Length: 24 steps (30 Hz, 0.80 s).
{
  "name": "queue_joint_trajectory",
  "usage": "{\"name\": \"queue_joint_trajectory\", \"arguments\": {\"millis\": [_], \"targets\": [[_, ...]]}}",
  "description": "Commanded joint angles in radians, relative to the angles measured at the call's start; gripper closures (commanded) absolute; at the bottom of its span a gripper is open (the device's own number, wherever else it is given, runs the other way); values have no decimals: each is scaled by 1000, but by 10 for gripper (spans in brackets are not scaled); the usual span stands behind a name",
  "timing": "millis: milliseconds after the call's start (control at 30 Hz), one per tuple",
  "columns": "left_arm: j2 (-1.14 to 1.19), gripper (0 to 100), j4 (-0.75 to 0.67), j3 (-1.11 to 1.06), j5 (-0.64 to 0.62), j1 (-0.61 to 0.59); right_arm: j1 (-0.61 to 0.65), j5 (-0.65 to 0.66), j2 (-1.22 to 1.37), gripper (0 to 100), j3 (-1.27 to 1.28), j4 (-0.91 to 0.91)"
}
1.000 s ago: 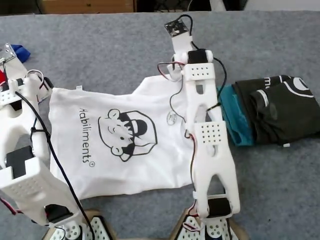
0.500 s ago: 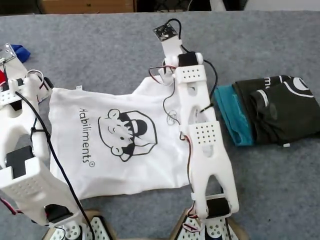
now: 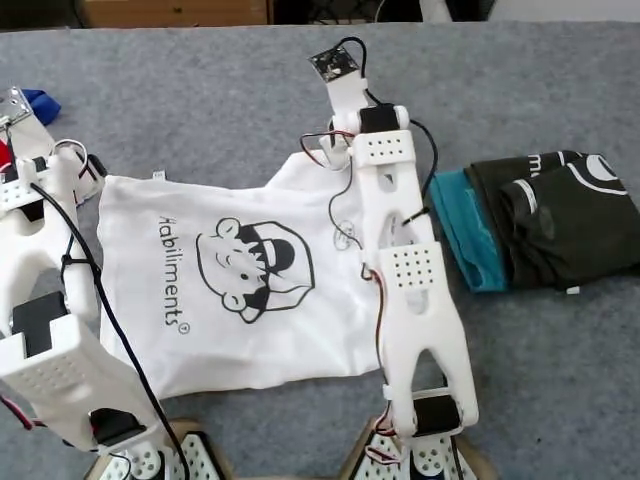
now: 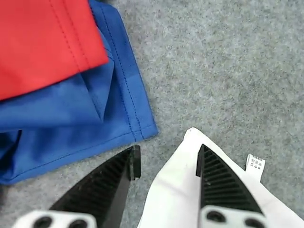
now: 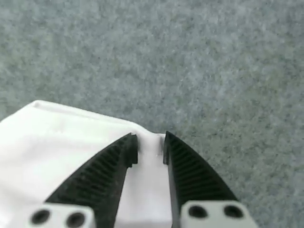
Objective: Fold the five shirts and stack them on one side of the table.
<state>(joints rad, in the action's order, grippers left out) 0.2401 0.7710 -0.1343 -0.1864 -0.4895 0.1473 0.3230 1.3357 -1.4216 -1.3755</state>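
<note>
Right now the white shirt point(image 3: 250, 290) lies spread flat and front up on the grey table point(image 3: 200, 100), between my two arms. Its black cartoon print and a line of lettering sit sideways to me. The cloth is mostly smooth, with light creases near the edge closest to my bases.

My left gripper point(image 4: 166, 159) is released, its jaws wide apart and straddling one corner of the shirt, with white cloth between them. A small sewn label point(image 4: 255, 163) sticks out from the shirt's edge just beside one jaw. Close by on the other side lies the blue shirt point(image 4: 71, 123) with the red shirt point(image 4: 42, 42) on top of it; the blue hem comes near my jaw, and I cannot tell whether they touch.

My right gripper point(image 5: 149, 142) is clenched on the hem of the shirt's far sleeve, the jaws drawn close with a strip of white cloth pinched between them. Beyond that hem, grey table runs on toward the far edge.

On my right, a folded teal shirt point(image 3: 470, 250) lies against a folded dark shirt point(image 3: 570, 220), near the white shirt's edge, with my right arm stretched over the strip between them. More grey table shows beyond the dark shirt and in front of it.
</note>
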Motion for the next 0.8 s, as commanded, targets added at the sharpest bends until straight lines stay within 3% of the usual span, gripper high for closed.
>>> {"name": "queue_joint_trajectory", "arguments": {"millis": [0,100,267,767], "targets": [[-11,787,-6,8,14,-4,-20,5,-12,891,-22,11],[-11,787,-8,8,15,-4,-25,-17,-12,885,-65,-14],[-12,787,-8,8,15,-4,-64,-152,-4,783,-128,-40],[-12,787,-6,8,15,-4,-28,-126,-4,799,-53,-3]]}}
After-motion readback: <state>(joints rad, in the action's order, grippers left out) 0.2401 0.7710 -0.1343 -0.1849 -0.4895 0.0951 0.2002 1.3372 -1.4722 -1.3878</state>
